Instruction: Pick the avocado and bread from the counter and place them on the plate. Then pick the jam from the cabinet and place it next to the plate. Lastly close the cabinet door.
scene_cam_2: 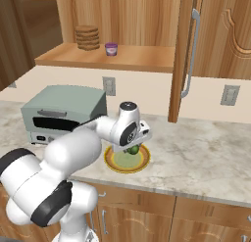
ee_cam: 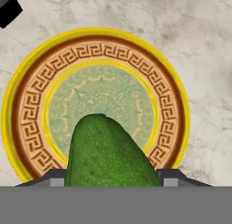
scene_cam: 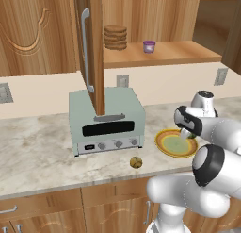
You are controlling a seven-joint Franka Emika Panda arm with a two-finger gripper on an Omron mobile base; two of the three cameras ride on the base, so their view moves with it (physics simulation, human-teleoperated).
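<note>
The claw [scene_cam_2: 133, 149] is clamped on the avocado [ee_cam: 108, 153], its two tips pressed against the fruit's sides, and it hangs just above the plate [ee_cam: 27, 105]. In the hand view the dark green avocado juts out from between the tips over the plate's pale green centre, with the patterned orange rim and yellow edge ringing it. In the right base view the avocado [scene_cam_2: 133, 149] shows as a small green lump under the hand, directly over the plate [scene_cam_2: 113, 162], which lies on the marbled counter [scene_cam_2: 206, 153] below the claw. From the left base view the plate [scene_cam: 165, 145] sits under the hand, and the bread [scene_cam: 136, 162] rests on the counter [scene_cam: 37, 152] off to the claw's left, near the front edge and before the pale green toaster oven [scene_cam: 106, 119]. Up and behind the claw, the cabinet door [scene_cam: 92, 48] stands open; on the cabinet [scene_cam: 179, 53] shelf the purple jam [scene_cam: 149, 46] sits beside a stack of flat brown discs [scene_cam: 115, 37].
</note>
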